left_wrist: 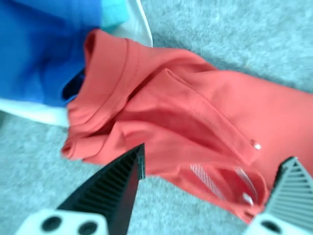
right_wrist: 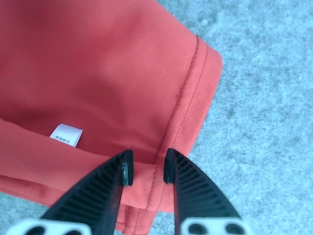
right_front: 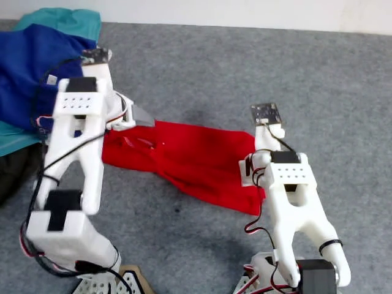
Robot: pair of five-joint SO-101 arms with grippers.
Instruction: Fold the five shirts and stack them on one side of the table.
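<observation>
The red shirt (right_front: 196, 156) lies rumpled across the middle of the high view, its collar end at the left beside the blue shirt (right_front: 24, 67) heaped in the upper left. The right gripper (right_wrist: 148, 166) has its jaws nearly together on the hem, a thin pinch near the corner, while the left gripper (left_wrist: 215, 164) hangs spread wide over the collar, holding nothing. A pull from that one corner would likely bunch the cloth, or the hem may slip free. The left claw could also catch blue fabric as it closes.

Grey carpet (right_front: 343, 92) (nubbly), white wall (right_front: 245, 11)
</observation>
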